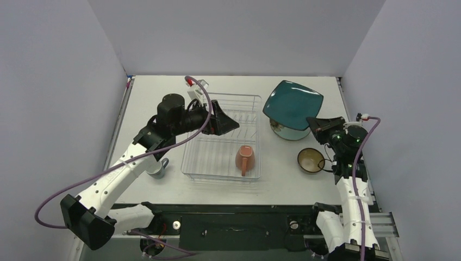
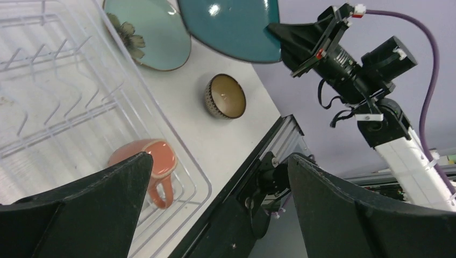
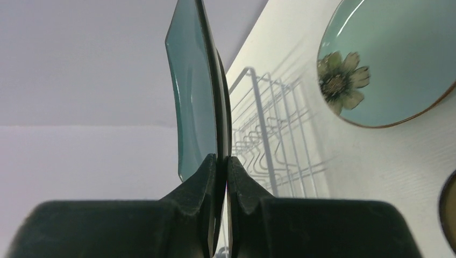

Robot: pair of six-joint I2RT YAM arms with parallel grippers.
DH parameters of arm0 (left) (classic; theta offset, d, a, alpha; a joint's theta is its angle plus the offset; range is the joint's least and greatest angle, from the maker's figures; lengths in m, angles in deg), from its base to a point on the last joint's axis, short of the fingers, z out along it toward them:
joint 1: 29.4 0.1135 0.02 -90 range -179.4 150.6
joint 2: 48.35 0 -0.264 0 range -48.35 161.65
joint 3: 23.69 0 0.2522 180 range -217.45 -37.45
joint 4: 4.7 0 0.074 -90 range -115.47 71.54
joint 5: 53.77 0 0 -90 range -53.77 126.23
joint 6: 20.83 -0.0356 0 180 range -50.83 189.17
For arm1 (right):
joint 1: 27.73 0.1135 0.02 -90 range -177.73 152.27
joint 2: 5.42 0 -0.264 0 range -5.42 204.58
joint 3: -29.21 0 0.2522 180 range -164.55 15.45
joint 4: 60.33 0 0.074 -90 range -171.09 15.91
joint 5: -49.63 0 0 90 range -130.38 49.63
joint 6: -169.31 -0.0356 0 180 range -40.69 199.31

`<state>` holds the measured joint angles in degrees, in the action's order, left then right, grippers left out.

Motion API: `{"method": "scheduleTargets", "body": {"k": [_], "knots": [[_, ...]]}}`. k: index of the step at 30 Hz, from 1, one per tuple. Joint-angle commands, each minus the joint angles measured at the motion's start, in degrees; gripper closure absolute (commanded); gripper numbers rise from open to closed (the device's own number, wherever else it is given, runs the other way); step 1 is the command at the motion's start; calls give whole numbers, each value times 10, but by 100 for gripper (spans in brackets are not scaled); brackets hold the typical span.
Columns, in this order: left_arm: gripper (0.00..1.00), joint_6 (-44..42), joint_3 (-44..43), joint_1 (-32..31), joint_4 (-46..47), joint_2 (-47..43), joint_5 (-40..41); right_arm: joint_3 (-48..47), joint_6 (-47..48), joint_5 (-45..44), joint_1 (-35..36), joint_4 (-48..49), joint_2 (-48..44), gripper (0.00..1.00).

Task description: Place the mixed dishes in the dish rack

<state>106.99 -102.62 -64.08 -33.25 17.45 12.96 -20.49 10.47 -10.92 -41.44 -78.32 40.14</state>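
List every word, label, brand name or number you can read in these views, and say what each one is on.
No readable text in any view.
The flower mark on the pale teal plate is a picture, not lettering.
The dark teal plate, salmon mug, brown bowl and dish rack show no lettering.

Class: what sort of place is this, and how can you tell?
Probably a robotics lab cell: plain grey walls box in a white table, with cabled robot arms mounted at its edge.

light: bright, even | shadows: soft | glare: spot on dark teal plate (image 2: 214, 9) | jaws: blurred close-up
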Motion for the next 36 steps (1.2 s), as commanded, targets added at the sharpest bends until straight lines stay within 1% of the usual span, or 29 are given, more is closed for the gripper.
{"method": "scheduleTargets", "body": {"k": [1, 5, 9, 13, 15, 16, 17, 18, 20, 21, 23, 26, 30, 31, 32, 33, 34, 35, 36], "knots": [[3, 37, -47, 3, 65, 41, -38, -55, -55, 31, 56, 76, -38, 100], [2, 41, -50, 4, 70, 66, -16, -49, -69, 27, 107, 80, -47, 100], [1, 66, -54, 4, 97, 94, -34, -39, -83, 25, 161, 101, -48, 100], [8, 80, -49, 4, 124, 102, -41, -39, -85, 20, 211, 114, -47, 100], [15, 82, -40, 4, 131, 97, -33, -39, -80, 18, 232, 113, -47, 100], [17, 82, -34, 4, 135, 94, -29, -39, -77, 19, 244, 114, -45, 100], [21, 84, -29, 4, 136, 92, -26, -38, -77, 19, 250, 116, -45, 100], [23, 85, -21, 4, 137, 88, -23, -36, -76, 18, 263, 122, -43, 100], [32, 88, -9, 4, 137, 81, -21, -32, -75, 15, 279, 130, -40, 100], [38, 89, -5, 4, 138, 77, -21, -30, -75, 15, 283, 133, -39, 100], [45, 91, 10, 4, 139, 62, -18, -26, -75, 16, 301, 145, -34, 100], [52, 90, 32, 4, 139, 40, -12, -25, -71, 20, 317, 160, -21, 100], [64, 87, 41, 4, 139, 28, -17, -30, -63, 23, 350, 183, -1, 100], [70, 87, 41, 5, 139, 28, -20, -31, -59, 24, 360, 189, 2, 100], [79, 87, 42, 4, 140, 27, -26, -35, -56, 25, 365, 192, 7, 100], [84, 87, 42, 5, 139, 25, -28, -37, -45, 27, 373, 193, 9, 100], [89, 87, 44, 5, 139, 22, -30, -45, -37, 28, 376, 186, 13, 100], [97, 87, 46, 4, 139, 20, -31, -50, -13, 24, 381, 162, 14, 100], [100, 88, 49, 4, 149, 13, -30, -62, 2, 20, 383, 144, 14, 100]]}}
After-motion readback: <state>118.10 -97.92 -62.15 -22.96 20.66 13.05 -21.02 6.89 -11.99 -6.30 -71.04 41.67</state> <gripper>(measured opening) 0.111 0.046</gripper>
